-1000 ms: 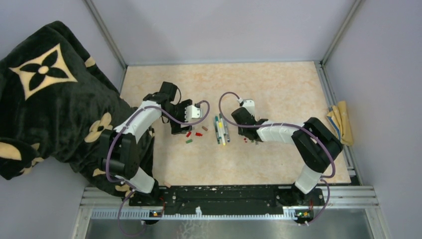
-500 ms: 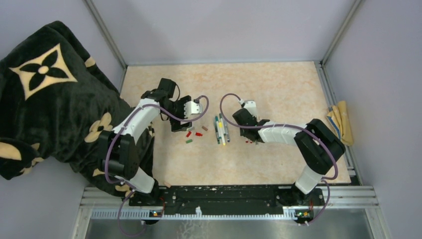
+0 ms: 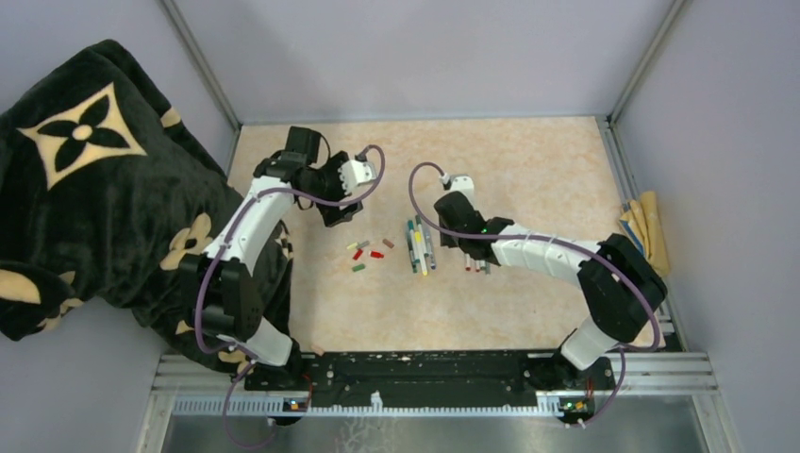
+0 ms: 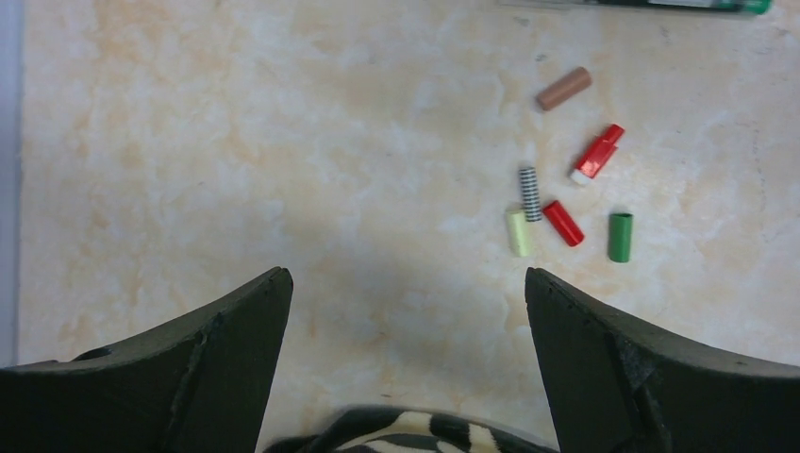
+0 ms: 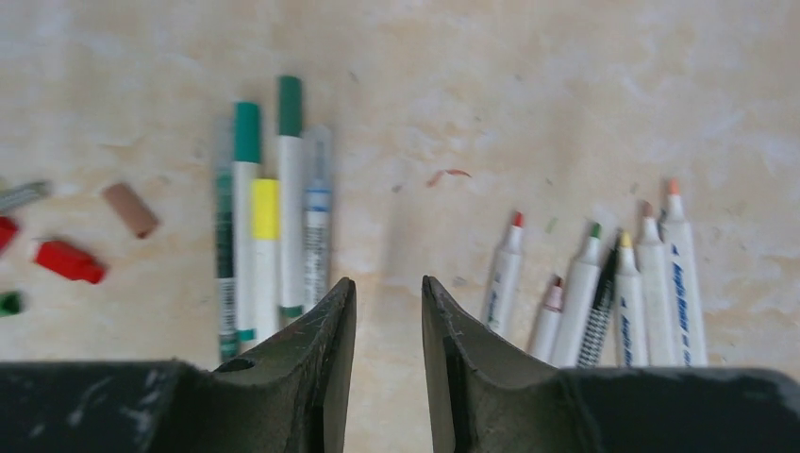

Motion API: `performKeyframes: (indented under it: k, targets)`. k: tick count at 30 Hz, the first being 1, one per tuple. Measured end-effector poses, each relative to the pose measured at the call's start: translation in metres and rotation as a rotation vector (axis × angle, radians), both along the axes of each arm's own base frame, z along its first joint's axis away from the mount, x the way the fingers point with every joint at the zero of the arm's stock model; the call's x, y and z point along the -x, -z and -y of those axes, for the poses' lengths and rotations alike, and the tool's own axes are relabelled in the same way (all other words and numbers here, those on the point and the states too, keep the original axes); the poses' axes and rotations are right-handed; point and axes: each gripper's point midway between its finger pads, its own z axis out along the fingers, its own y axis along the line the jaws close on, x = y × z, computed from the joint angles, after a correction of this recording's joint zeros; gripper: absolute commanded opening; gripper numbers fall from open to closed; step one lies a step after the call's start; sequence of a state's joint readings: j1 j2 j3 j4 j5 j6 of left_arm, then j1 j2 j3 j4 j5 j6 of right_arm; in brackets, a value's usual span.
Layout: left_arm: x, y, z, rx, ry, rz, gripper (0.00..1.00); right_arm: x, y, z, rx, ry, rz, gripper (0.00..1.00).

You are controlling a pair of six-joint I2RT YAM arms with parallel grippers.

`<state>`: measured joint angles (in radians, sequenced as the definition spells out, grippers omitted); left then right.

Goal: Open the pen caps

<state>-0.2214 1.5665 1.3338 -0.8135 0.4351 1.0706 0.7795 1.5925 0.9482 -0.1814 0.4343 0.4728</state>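
Overhead, largest first: black flower-patterned blanket [image 3: 85, 189] filling the left of the frame; beige marbled table [image 3: 528, 160] across the middle.

Left gripper [image 4: 406, 274] spread fully wide above bare tabletop, holding nothing.

Right gripper [image 5: 389, 288] parted only by a narrow slit, empty, hovering over the bare strip between two pen groups.

Capped pens [image 5: 269, 217], left of centre in the right wrist view: about five lying side by side, touching, green and yellow caps on.

Uncapped pens [image 5: 604, 283], right of centre in the same view: about seven in a loose fan, coloured nibs exposed.

Loose pen caps [image 4: 563, 223], upper right of the left wrist view: brown, two red, striped, pale yellow and green, scattered near one another.

Task judged roughly half done.

Likely hazards from here:
- narrow jaws butting a barrel instead of straddling it;
- packed capped pens rolling, or dragged along together by a single pinch;
- bare nibs smearing the table if swept;
- loose caps knocked about by a low pass of the left gripper.
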Motion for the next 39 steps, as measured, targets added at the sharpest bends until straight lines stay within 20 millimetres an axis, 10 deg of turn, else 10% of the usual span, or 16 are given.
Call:
performKeyframes:
  k: [6,11,16,39]
  targets:
    - [-0.025,-0.039,-0.030,0.066,-0.174,0.133,0.99,-0.014,-0.019,-0.047,-0.083,-0.101,0.016,0.25]
    - [-0.034,-0.058,-0.049,0.110,-0.258,0.186,0.99,-0.007,0.014,-0.060,-0.049,-0.142,-0.053,0.24]
    - [-0.033,-0.058,-0.045,0.145,-0.261,0.169,0.99,0.001,0.041,-0.062,-0.010,-0.161,-0.110,0.22]
    - [-0.016,-0.040,-0.032,0.194,-0.210,0.083,0.99,0.014,0.041,-0.054,0.022,-0.154,-0.090,0.22]
